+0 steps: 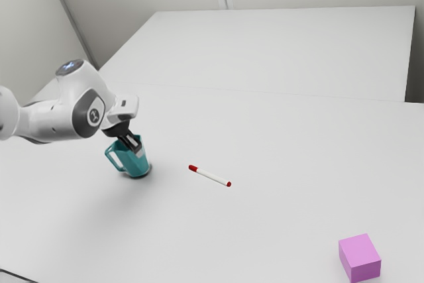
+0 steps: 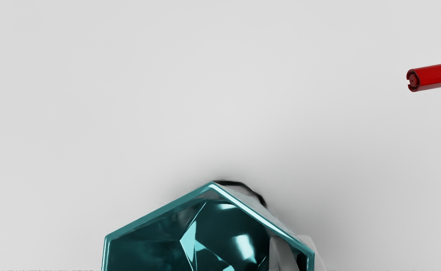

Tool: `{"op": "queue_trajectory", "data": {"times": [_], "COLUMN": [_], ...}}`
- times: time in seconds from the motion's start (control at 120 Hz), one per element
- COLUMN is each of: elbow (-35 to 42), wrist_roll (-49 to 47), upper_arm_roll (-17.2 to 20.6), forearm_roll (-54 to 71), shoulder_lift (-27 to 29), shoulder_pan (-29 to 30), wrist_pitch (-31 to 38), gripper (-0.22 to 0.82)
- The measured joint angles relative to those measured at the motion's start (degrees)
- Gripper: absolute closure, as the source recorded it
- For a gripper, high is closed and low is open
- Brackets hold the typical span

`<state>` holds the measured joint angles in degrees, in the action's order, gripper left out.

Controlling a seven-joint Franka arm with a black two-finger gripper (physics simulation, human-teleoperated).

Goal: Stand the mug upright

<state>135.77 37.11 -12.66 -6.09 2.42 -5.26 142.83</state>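
You have the gripper (image 1: 138,148) at the mug (image 1: 136,164), toward the exterior view's left side of the table (image 1: 265,130), with the marker (image 1: 210,176) near it and the pink block (image 1: 360,258) well apart. In the wrist view one finger (image 2: 280,252) is inside the cup and the other finger (image 2: 307,241) is outside, and they look clamped together on the wall between them. A pinch like that likely suits you because a single wall is thin enough to take, while the whole body may be too wide, and it leaves the base free to meet the table. It also leaves the handle (image 1: 112,162) out of the grip, on the side toward the exterior view's left.

The mug's mouth points up: you look down past the six-sided rim (image 2: 160,210) into the hollow. Its long axis runs from that rim down to the base, close to vertical; the slight lean in the exterior view may be perspective, and you can't rule out a small tilt. The base looks to be at the table, with dark shadow close around it, so the mug stands about as the task wants. Any sideways pull on the pinched wall could tip it
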Motion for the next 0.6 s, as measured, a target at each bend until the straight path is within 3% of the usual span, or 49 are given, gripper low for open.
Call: {"op": "queue_trajectory", "data": {"times": [0.408,0.6], "elbow": [0.43,-0.15], "wrist_roll": [-1.14,-0.83], "upper_arm_roll": [0.29,-0.05], "forearm_roll": [0.85,2.80], "shoulder_lift": [-1.41,-1.49], "shoulder_pan": [0.18,-0.58], "wrist_pitch": [1.71,1.33], "gripper": [0.79,0.38]}}
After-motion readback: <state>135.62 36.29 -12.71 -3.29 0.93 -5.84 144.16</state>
